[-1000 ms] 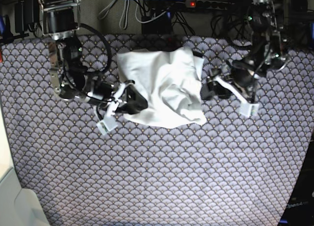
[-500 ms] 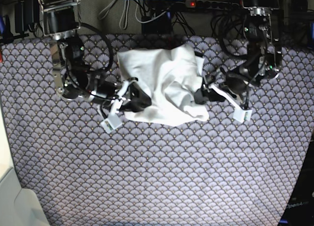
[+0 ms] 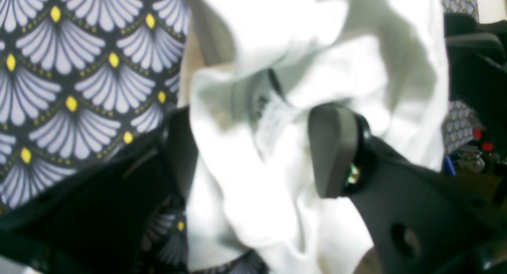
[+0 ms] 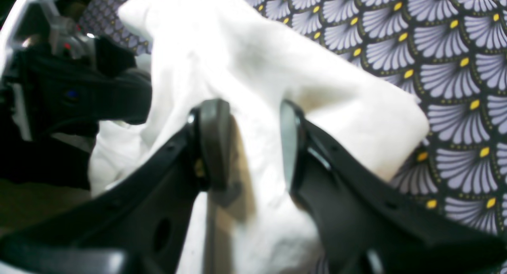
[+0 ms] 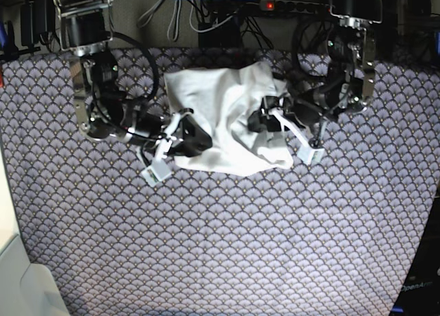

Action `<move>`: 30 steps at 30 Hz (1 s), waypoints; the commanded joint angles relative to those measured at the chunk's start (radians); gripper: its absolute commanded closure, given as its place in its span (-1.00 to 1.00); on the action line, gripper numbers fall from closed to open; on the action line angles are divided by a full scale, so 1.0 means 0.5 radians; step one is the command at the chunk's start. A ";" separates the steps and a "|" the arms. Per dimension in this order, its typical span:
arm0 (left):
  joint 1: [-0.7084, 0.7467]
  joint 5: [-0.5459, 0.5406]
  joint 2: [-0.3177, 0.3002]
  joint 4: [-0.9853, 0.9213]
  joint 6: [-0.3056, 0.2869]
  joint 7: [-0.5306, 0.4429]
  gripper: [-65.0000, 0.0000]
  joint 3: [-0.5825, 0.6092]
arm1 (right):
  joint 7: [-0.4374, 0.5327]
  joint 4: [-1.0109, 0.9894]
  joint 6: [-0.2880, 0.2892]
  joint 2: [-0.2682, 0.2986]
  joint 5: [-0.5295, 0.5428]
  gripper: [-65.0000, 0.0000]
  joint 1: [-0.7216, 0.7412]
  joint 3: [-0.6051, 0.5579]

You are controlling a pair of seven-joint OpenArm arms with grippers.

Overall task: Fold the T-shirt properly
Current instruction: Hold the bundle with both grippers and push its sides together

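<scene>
T-shirt (image 5: 223, 117) lying crumpled at table's (image 5: 227, 247) 12 o'clock | right gripper (image 4: 253, 147) pinching its 9 o'clock edge (jaws half-closed) | left gripper (image 3: 257, 155) gaping wide around 3 o'clock folds, seemingly unclamped

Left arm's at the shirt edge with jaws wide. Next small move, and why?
Probably close the left gripper on the fold. In the left wrist view its jaws stand wide with bunched T-shirt fabric between the pads, so nothing is pinched yet. The right gripper looks to have cloth between its fingers at the opposite edge, so both sides would then be held.
</scene>
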 commanded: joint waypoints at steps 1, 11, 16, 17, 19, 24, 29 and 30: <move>-0.022 -0.024 -0.009 0.024 -0.004 -0.015 -0.31 -0.003 | 0.009 0.027 0.013 0.008 0.018 0.40 0.031 0.002; -0.022 -0.024 -0.015 -0.047 -0.001 -0.006 -0.31 -0.018 | 0.012 0.027 0.013 0.011 0.018 0.40 0.050 0.002; -0.022 -0.005 -0.012 -0.059 0.002 -0.012 -0.31 -0.018 | 0.006 0.024 0.013 0.011 0.018 0.40 0.059 0.002; -0.034 -0.005 -0.009 -0.065 0.002 -0.015 -0.31 -0.018 | 0.006 0.024 0.013 0.011 0.018 0.40 0.059 0.002; -0.068 -0.012 -0.009 -0.108 0.002 -0.003 -0.31 -0.006 | 0.006 0.024 0.013 0.011 0.018 0.40 0.059 0.002; -0.114 -0.008 0.055 -0.286 0.002 -0.006 -0.31 -0.003 | 0.006 0.024 0.013 0.011 0.018 0.40 0.059 0.002; -0.114 -0.027 0.077 -0.314 0.002 0.004 -0.31 0.001 | 0.006 0.024 0.013 0.011 0.018 0.40 0.059 0.002; -0.114 -0.027 0.086 -0.314 0.002 0.004 -0.31 0.001 | 0.006 0.024 0.013 0.011 0.018 0.40 0.059 0.002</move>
